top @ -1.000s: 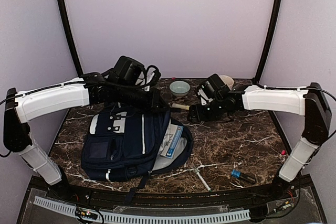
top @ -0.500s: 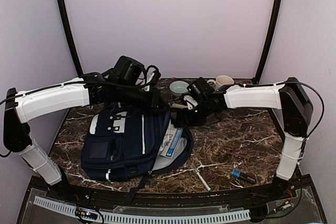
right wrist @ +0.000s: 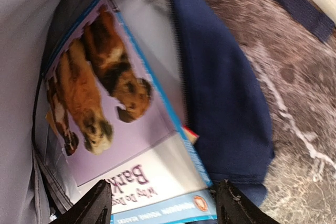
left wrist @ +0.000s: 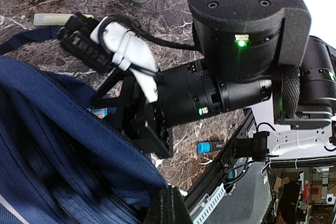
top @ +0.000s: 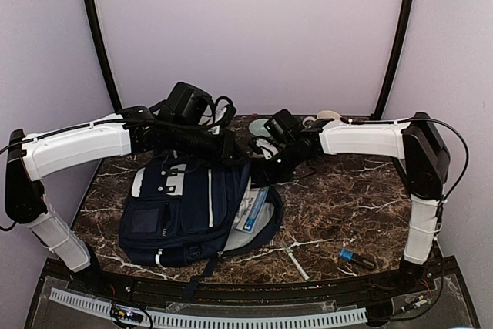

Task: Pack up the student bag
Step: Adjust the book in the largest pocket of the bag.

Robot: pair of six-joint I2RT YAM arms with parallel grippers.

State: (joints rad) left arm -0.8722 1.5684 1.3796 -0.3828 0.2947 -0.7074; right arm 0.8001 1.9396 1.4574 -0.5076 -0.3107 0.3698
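The left gripper (top: 229, 149) stays pressed together on the upper rim of the student bag (top: 181, 206), which lies open on the table (top: 347, 198). The right gripper (top: 266, 166), jaws spread and empty, has swung left from close by to the bag's mouth, above the dog book (right wrist: 113, 114) already inside. More packing probably remains: a blue-ended pen (top: 356, 256) lies at the right.
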